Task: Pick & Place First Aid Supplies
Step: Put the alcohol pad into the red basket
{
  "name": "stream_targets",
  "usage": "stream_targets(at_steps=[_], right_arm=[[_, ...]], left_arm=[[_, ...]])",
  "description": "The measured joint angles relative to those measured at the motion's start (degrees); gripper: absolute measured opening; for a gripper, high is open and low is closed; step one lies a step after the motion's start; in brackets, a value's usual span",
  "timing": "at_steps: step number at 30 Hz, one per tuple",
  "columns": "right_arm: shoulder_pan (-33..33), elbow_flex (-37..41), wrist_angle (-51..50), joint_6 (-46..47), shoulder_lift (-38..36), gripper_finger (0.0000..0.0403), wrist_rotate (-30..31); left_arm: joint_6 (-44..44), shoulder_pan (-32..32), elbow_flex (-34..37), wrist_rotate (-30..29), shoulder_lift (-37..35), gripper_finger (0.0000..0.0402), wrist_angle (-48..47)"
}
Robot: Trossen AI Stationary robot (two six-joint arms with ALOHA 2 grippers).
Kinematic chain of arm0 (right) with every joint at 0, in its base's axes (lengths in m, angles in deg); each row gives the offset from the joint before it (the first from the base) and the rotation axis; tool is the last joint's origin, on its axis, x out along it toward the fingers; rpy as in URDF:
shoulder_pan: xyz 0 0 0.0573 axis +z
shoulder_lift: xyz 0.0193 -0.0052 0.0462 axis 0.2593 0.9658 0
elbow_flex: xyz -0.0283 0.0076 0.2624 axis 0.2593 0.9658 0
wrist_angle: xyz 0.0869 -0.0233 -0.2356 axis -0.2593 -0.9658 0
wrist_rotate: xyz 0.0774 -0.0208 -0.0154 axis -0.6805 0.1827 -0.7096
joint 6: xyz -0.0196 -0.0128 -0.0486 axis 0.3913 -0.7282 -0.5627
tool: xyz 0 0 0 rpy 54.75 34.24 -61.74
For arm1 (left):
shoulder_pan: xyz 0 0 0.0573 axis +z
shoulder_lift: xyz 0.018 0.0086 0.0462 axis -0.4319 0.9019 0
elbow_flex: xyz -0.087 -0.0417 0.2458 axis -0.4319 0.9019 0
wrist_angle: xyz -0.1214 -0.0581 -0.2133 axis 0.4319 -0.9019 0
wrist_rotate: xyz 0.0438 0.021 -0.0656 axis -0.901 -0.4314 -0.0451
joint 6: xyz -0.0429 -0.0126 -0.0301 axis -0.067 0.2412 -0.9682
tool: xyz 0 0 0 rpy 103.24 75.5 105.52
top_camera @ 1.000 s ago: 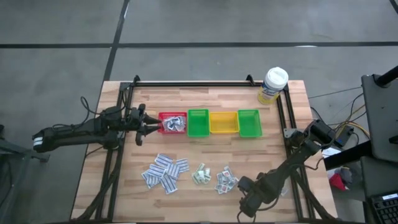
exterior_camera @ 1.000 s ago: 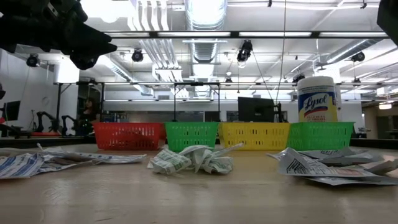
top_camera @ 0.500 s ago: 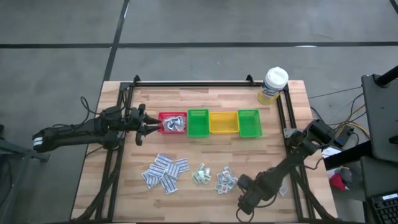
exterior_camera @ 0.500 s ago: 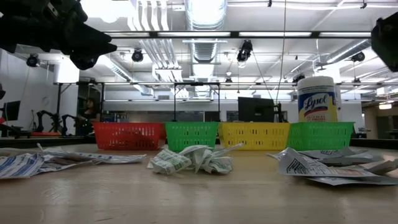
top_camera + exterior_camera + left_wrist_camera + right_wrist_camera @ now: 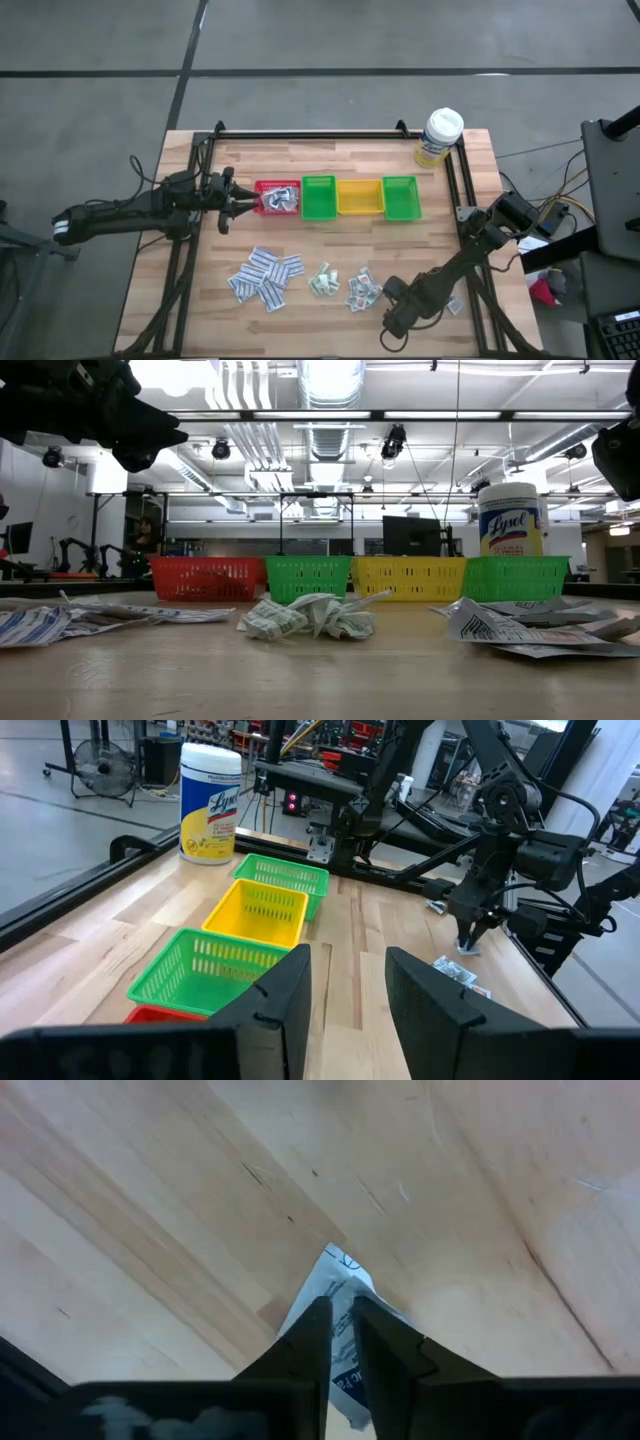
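Right hand [image 5: 339, 1342] now drawn in from wide onto a white packet [image 5: 340, 1305] low on the tabletop [image 5: 330, 240] beside the near-right pile [image 5: 362, 290], so likely ready to lift; left hand [image 5: 348, 982] spread by red bin [image 5: 277, 198].

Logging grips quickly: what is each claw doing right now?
Left claw: open, empty, beside the red bin.
Right claw: closed on a white packet.

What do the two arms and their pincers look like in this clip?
Both arms are dark, slim and jointed, with black cables running along them. The left pincer has two flat, matte black fingers with squared tips. The right pincer has the same dark fingers, tapering to narrow tips.
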Motion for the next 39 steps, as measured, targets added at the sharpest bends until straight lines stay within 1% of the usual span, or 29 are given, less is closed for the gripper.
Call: stream_targets(at_steps=[5,8,15,20,23,29,39], right_arm=[[0.04,0.0,-0.23,-0.28,0.0,0.0013,0.0],[0.02,0.0,-1.5,-0.18,0.0,0.0009,0.0],[0.02,0.0,-5.0,-0.39,0.0,0.0008,0.0],[0.02,-0.07,-6.41,-2.17,-0.02,0.0008,0.87],[0.02,-0.86,-9.44,-3.39,-0.02,0.0008,1.32],[0.02,-3.91,-14.78,-4.79,-0.83,0.0008,5.57],[-0.02,-3.87,-16.02,-6.87,-0.92,0.0008,5.88]], left_arm=[[0.02,0.0,0.0,0.0,0.0,0.0124,-0.01],[0.02,0.0,0.0,0.0,0.0,0.0124,-0.01],[-0.05,0.0,0.0,0.0,0.0,0.0124,-0.01],[-0.09,0.0,0.0,0.0,0.0,0.0124,-0.01],[-0.38,0.0,0.0,0.0,0.0,0.0124,0.0],[-0.8,0.0,0.0,0.0,0.0,0.0124,0.01],[-1.32,0.0,0.0,0.0,0.0,0.0124,0.04]])
